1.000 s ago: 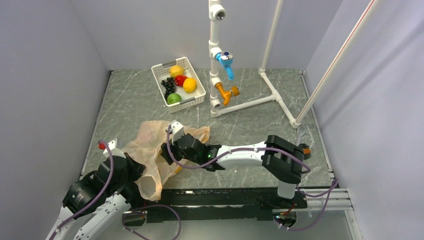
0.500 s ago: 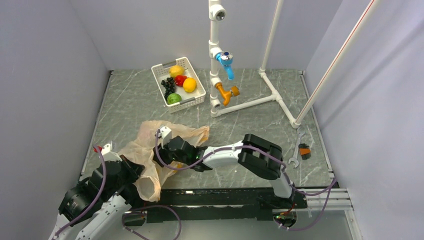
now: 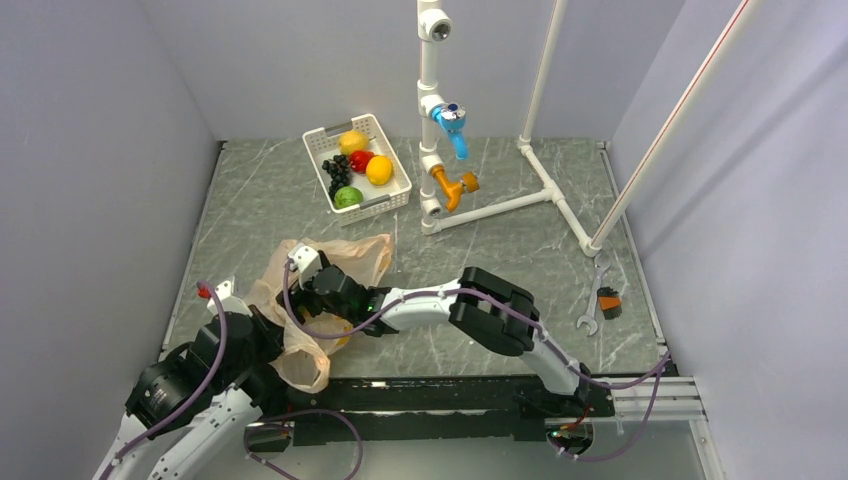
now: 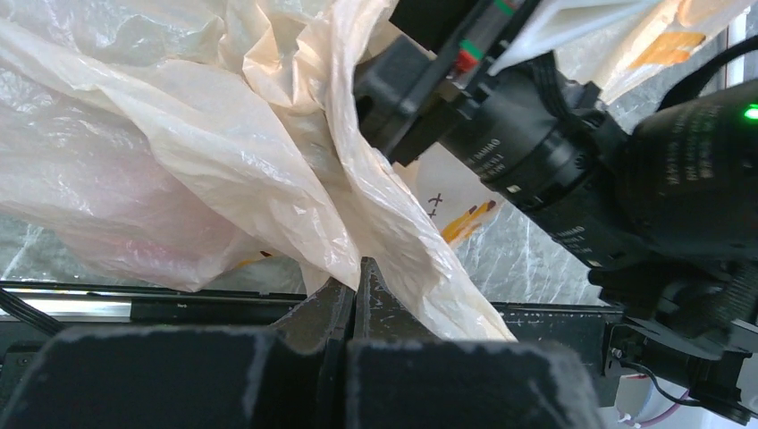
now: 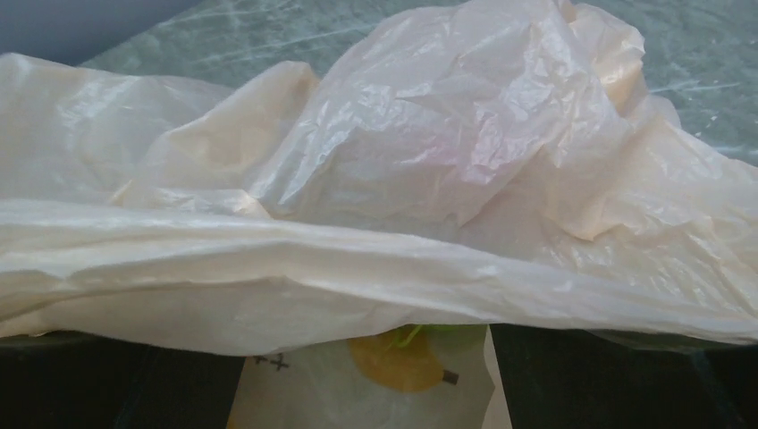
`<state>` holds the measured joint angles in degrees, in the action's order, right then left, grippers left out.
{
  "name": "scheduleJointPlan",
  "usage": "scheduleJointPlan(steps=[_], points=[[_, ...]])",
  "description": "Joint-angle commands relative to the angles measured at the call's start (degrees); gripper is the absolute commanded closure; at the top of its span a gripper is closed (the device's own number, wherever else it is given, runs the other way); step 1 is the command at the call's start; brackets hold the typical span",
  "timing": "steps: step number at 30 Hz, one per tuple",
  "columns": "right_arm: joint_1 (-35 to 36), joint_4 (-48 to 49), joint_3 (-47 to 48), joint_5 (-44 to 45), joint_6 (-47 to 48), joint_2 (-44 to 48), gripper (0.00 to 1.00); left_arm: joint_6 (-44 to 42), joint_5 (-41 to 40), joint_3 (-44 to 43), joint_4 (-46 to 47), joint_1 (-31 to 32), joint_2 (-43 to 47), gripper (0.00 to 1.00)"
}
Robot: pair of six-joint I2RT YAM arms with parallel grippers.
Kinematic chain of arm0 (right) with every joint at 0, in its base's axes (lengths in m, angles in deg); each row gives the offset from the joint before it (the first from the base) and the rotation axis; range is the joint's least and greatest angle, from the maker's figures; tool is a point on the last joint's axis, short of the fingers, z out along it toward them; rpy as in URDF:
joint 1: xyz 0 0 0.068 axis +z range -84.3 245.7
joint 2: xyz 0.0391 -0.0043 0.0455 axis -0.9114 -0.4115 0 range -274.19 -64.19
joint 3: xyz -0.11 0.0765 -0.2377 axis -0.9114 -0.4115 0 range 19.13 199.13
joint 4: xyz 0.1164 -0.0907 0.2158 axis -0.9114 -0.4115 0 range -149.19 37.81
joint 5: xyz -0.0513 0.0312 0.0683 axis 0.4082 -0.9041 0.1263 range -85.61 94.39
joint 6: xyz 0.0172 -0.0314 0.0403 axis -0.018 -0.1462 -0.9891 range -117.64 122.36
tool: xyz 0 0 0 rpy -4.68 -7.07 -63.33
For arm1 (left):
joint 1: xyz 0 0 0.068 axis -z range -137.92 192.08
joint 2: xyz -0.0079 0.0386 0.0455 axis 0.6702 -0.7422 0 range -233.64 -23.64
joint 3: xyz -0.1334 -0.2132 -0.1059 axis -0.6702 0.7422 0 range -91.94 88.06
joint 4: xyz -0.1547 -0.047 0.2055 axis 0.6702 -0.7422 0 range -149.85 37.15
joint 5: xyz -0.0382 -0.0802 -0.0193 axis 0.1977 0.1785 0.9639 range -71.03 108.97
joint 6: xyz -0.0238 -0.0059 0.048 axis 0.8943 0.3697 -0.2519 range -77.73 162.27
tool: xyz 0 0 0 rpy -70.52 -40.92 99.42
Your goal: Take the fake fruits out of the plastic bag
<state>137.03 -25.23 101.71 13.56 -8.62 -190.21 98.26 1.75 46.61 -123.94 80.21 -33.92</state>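
The peach-orange plastic bag point(image 3: 300, 345) lies crumpled at the near left of the table. My left gripper point(image 3: 270, 338) is shut on a fold of the bag's near edge; in the left wrist view its jaws point(image 4: 356, 275) pinch the bag point(image 4: 223, 152). My right gripper point(image 3: 312, 292) reaches into the bag from the right. In the right wrist view it point(image 5: 366, 384) is open, with bag film point(image 5: 429, 179) draped over its fingers point(image 5: 617, 380) and the yellow print between them. A red apple point(image 3: 361, 160) and a round green fruit point(image 3: 347, 197) lie in the basket. The green grape bunch and the maroon fruit are hidden.
A white basket point(image 3: 390, 198) at the back centre-left also holds a lemon, an orange fruit and black grapes. A white pipe frame point(image 3: 500, 205) with blue and orange valves stands behind. A wrench point(image 3: 592, 300) and a small orange-black tool point(image 3: 607, 302) lie at the right.
My right arm has pushed to the left, deeper into the bag. The bag has bunched up to the left and its far edge has pulled in. My left gripper still holds the bag.
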Motion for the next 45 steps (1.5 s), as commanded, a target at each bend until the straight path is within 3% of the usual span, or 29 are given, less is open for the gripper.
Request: scheduleJointPlan(steps=[1,5,11,15,18,21,29,45], points=[[-0.3,1.0,3.6,2.2,5.4,-2.9,0.05,-0.8,1.1,0.0,1.0,0.1,-0.1,1.00],[-0.6,-0.5,5.5,3.0,5.3,-5.9,0.02,-0.3,0.7,0.1,0.8,0.2,0.9,1.00],[-0.9,-1.2,5.8,3.0,4.5,-9.1,0.04,-0.1,0.4,0.0,0.4,0.1,0.2,1.00],[-1.0,-2.8,6.5,2.3,4.9,-9.8,0.19,0.2,0.2,0.0,0.3,0.2,-0.1,1.00],[-1.0,-3.8,6.8,1.2,4.9,-9.3,0.42,0.2,0.3,0.0,0.4,0.1,0.3,1.00],[-0.9,-4.2,6.2,1.2,4.2,-8.0,0.56,0.0,0.4,0.0,0.4,0.1,1.0,1.00],[-1.0,-6.8,6.4,-1.2,1.5,-2.6,0.86,0.8,-0.2,0.0,-0.1,0.1,1.6,1.00],[-1.4,-5.9,-1.2,-7.9,-4.7,10.1,1.00,2.4,-1.5,-0.3,-1.2,0.2,4.5,1.00]])
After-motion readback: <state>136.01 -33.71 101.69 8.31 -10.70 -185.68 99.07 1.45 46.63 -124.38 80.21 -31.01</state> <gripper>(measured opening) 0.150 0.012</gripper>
